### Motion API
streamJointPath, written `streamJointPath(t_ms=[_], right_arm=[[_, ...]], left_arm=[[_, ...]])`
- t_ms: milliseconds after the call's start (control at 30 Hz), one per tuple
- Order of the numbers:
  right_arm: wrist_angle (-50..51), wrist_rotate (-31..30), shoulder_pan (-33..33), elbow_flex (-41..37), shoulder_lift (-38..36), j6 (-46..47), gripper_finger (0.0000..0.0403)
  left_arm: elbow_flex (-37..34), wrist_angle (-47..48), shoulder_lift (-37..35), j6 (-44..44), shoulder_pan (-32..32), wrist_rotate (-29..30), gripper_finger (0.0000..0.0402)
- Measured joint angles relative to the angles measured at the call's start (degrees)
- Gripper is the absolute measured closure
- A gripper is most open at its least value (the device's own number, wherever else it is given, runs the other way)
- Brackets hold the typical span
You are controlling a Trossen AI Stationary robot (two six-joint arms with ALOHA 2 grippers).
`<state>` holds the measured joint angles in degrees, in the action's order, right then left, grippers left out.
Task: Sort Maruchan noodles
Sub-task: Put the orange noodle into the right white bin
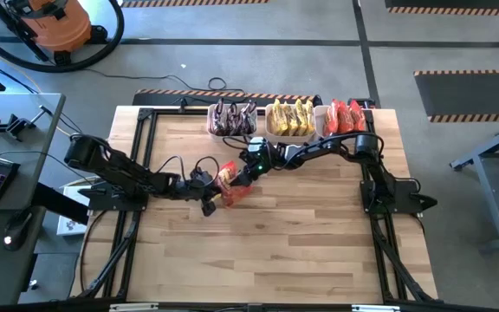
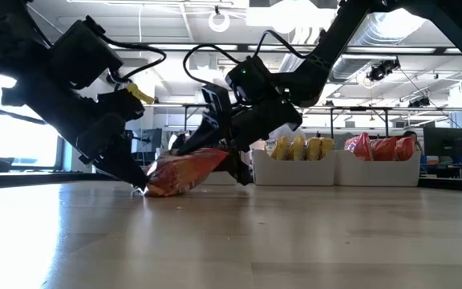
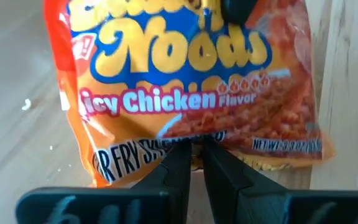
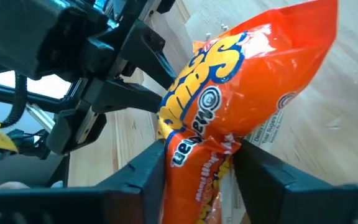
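From above, one red-orange noodle packet [image 1: 229, 183] lies near the middle of the desk [image 1: 301, 251], just in front of the three white bins [image 1: 294, 130] at the far edge, which hold maroon, yellow and red packets. The left pincer [image 1: 208, 192] and right pincer [image 1: 243, 173] meet at this packet from opposite sides.

At desk level, the packet [image 2: 184, 170] rests on one edge, its other end tilted up between both arms, with the yellow and red bins close behind it.

The left wrist camera shows the left pincer [image 3: 192, 158] together, clamped on the packet's [image 3: 191, 81] thin sealed seam.

The right wrist camera shows the right pincer [image 4: 199, 163] straddling the packet's [image 4: 247, 93] body, its fingers standing apart at either side; whether they press on it I cannot tell.

The packet looks light, crinkly and slippery, with brittle noodles inside; the flat seam or a gentle squeeze across the block seems safest. Open desk lies on the near side of the packet; the bin walls crowd the far side.
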<state>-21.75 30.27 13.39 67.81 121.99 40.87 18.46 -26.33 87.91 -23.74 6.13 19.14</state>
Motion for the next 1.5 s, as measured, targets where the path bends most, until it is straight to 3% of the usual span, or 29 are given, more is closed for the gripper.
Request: streamJointPath(t_ms=[333,600,700,933,1233,1500], right_arm=[[-0.05,-1.29,0.0,-0.04,0.0,-2.54,0.0317],[-0.29,-1.61,0.0,-0.04,0.0,-5.23,0.0335],[-0.32,-1.74,0.0,-0.04,-0.07,-6.32,0.0336],[-0.7,-2.22,0.11,-0.04,-0.2,-7.94,0.0336],[2.25,-3.83,1.33,-0.09,-3.96,-10.55,0.0337],[3.2,-4.32,1.16,-0.09,-6.32,-11.2,0.036]], left_arm=[[0.02,2.18,-1.01,0.47,0.0,0.88,0.0367],[-1.49,5.12,-10.15,3.1,0.04,2.41,0.0367],[-5.89,-1.78,-13.92,1.89,0.04,2.83,0.0367],[-17.84,-30.11,-18.22,2.52,-0.8,3.38,0.0367],[-15.04,-32.96,-20.29,13.22,-5.34,0.13,0.0367],[-15.23,-38.56,-22.28,16.68,-11.28,-8.16,0.0367]])
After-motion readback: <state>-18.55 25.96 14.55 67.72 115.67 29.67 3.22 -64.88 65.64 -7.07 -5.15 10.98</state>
